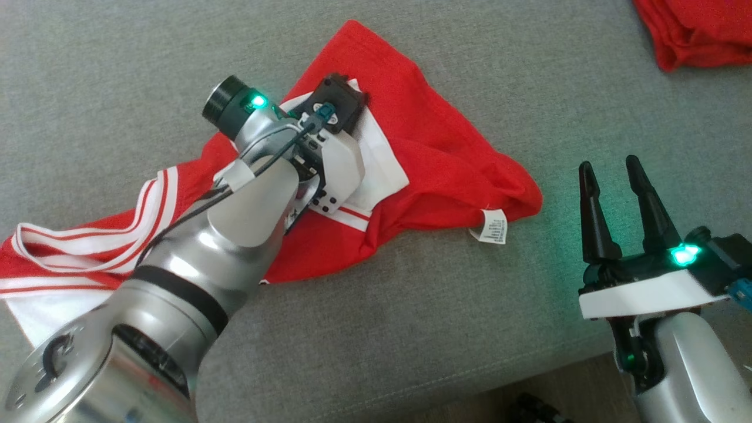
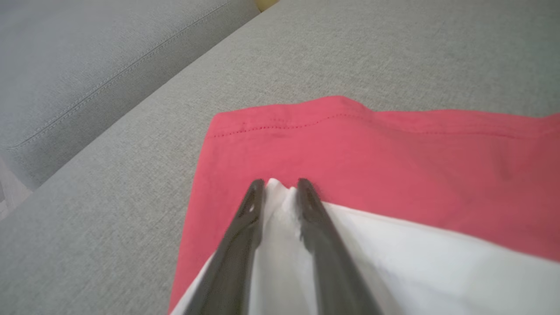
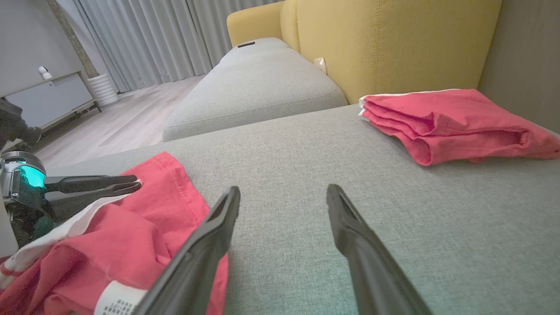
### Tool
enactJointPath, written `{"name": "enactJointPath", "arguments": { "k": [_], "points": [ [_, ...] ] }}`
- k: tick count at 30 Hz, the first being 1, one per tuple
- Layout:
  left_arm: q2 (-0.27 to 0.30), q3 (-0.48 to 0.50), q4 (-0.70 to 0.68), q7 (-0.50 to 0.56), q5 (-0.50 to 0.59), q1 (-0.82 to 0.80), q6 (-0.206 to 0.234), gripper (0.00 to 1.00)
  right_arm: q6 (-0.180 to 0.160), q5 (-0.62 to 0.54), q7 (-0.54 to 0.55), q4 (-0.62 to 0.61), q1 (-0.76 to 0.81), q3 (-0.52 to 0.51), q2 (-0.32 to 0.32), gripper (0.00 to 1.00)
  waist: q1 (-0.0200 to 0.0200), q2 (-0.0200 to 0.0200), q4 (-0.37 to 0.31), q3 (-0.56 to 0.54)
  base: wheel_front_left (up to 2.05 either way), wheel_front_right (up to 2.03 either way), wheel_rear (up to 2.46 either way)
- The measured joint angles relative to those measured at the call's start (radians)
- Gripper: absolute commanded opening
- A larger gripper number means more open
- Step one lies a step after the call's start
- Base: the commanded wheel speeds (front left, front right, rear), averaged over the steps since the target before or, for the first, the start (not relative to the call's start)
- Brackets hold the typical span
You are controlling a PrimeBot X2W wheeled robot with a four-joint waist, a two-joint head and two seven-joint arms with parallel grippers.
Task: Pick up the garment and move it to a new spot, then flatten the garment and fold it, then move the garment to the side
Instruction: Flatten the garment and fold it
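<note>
Left pincer [image 2: 281, 187] is pinched on the white edge of the red garment [image 1: 446, 158], crumpled on the grey sofa seat [image 1: 411, 317], probably to pull it flat. Right pincer [image 1: 614, 170] hovers spread open near the care label [image 1: 492, 227].

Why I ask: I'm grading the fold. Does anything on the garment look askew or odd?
Yes. The garment lies rumpled, not flat: its striped end trails off left, a white flap is folded over the red, pinched by the left fingers, and a care label sticks out at the right edge.
</note>
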Motion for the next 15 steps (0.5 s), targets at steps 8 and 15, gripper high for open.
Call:
{"name": "enactJointPath", "arguments": {
  "k": [8, 15],
  "points": [
    [-0.001, -0.043, 0.032, 0.011, -0.065, -0.012, 0.009, 0.0, 0.0, 0.007, 0.0, 0.0, -0.003, -0.005, 0.0, 1.0, 0.0, 0.0, -0.002, -0.011, 0.0, 0.0, 0.0],
    [0.0, -0.044, -0.055, -0.077, -0.141, -0.011, 0.039, 0.0, 0.0, 0.006, 0.0, 0.0, 0.017, -0.033, 0.0, 1.0, 0.0, 0.0, 0.036, -0.059, 0.0, 0.0, 0.0]
  ]
}}
